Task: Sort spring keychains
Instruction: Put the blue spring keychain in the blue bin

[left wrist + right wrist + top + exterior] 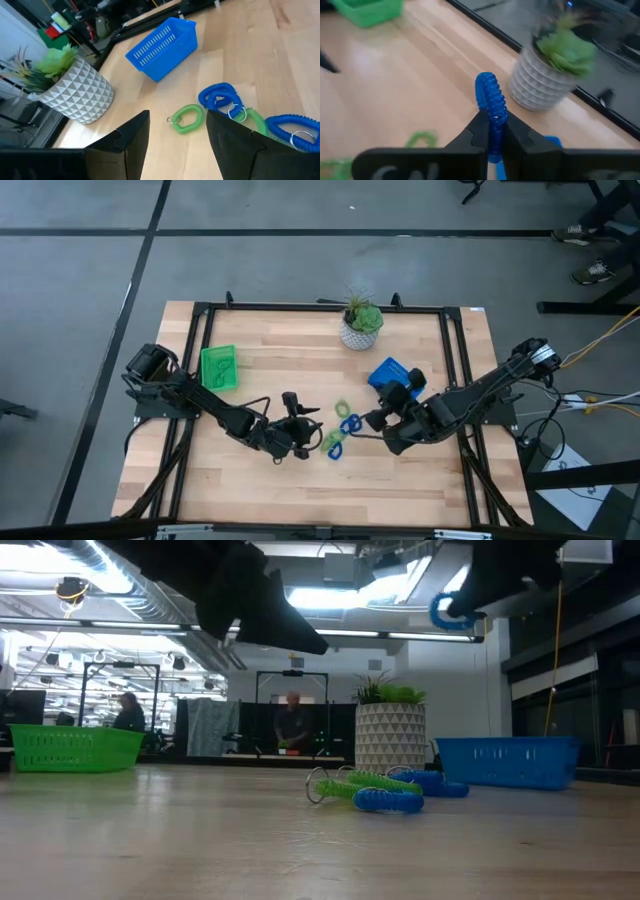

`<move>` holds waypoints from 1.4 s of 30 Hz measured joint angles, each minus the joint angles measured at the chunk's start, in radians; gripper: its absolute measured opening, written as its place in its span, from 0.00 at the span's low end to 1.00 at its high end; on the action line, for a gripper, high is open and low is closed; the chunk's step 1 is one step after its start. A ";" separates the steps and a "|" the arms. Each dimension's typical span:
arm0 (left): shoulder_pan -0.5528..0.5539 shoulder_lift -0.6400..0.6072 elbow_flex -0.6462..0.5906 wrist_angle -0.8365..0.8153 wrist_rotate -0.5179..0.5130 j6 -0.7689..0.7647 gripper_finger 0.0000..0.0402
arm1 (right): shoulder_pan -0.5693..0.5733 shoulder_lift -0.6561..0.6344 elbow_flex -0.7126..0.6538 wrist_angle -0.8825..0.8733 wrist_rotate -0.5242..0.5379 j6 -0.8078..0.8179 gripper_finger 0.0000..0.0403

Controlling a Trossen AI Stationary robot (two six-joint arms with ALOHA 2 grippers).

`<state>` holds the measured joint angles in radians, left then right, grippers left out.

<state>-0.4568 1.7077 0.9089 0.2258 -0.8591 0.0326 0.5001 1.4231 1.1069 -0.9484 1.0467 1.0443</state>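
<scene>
The right gripper (492, 131) has its jaws pinched shut on a blue spring keychain (491, 97); in the right wrist view the coil's long axis runs straight up from between the jaws toward the frame's top, one end clamped, the looped end free above them; in the low view the same clip (450, 612) hangs in the upper right of the frame, clear of the desk (180, 840). The left gripper (175, 137) has its jaws part open and empty; a green keychain (189, 118) lies flat just beyond the gap between them, ring toward frame left; two blue keychains (218, 96) and another green one cluster at lower right of that view. In the high view the loose keychains (340, 432) lie at frame centre, between the two grippers.
</scene>
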 joint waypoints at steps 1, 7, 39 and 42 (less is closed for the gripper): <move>0.000 0.000 0.000 -0.001 0.001 -0.008 0.47 | 0.000 0.000 0.000 -0.040 0.002 0.047 0.07; 0.000 0.000 0.000 -0.001 0.001 -0.021 0.46 | 0.000 0.000 -0.007 -0.213 -0.006 0.246 0.08; 0.008 -0.001 0.000 -0.021 0.024 -0.010 0.44 | -0.191 0.000 -0.133 -0.285 -0.247 0.370 0.11; 0.008 -0.001 0.000 -0.020 0.024 -0.010 0.44 | -0.191 0.000 -0.133 -0.285 -0.247 0.370 0.17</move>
<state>-0.4488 1.7065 0.9089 0.2054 -0.8352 0.0223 0.3096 1.4235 0.9741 -1.2335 0.7998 1.4143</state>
